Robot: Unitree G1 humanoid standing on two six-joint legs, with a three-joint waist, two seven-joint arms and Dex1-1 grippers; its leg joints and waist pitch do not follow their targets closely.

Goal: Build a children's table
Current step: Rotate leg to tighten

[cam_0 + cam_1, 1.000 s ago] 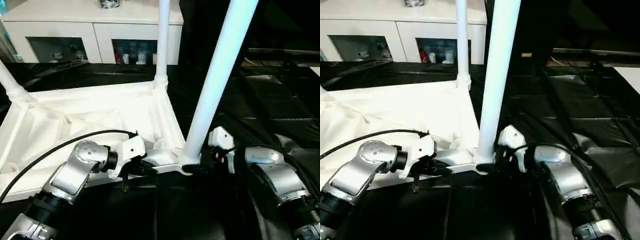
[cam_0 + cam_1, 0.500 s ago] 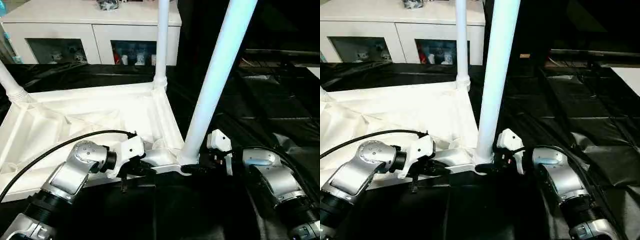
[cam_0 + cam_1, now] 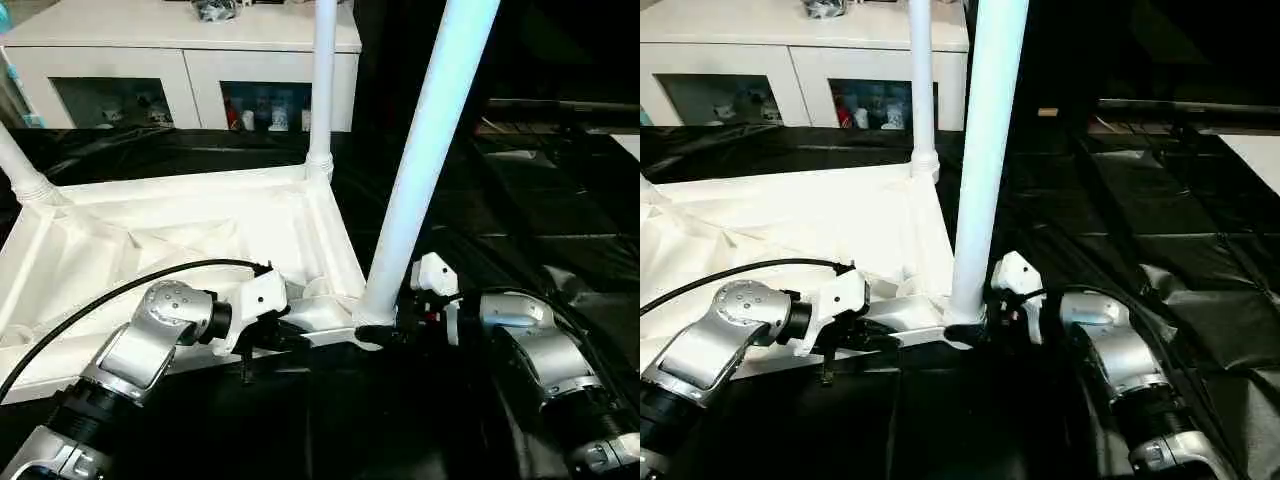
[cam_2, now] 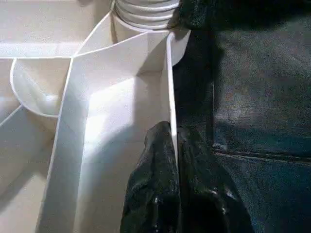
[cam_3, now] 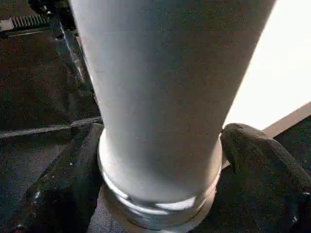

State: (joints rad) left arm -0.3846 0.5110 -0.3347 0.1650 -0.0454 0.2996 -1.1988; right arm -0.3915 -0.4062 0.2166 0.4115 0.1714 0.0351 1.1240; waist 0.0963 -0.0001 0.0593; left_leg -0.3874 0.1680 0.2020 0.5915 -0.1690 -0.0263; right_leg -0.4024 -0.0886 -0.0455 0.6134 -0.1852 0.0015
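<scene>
The white tabletop [image 3: 150, 230] lies upside down on black sheeting, ribbed underside up. Three white legs stand in its corner sockets: far left [image 3: 20, 165], far right [image 3: 322, 80] and near right [image 3: 420, 170], the last leaning a little to the right. My left gripper [image 3: 290, 335] is shut on the thin near rim [image 4: 170, 97] of the tabletop, close to the near right corner. My right gripper [image 3: 385, 332] is open at the base of the near right leg [image 5: 160, 97]. Its black fingers [image 5: 63, 179] stand close against either side of the leg's collar.
A white cabinet [image 3: 180, 50] with glass doors stands behind the tabletop. Black padded sheeting [image 3: 520, 200] covers the floor on the right and in front. A black cable [image 3: 100, 300] loops over my left forearm.
The near right leg has tipped slightly leftwards, towards upright. My right gripper has shifted a little at its base. My left gripper keeps its hold on the rim.
</scene>
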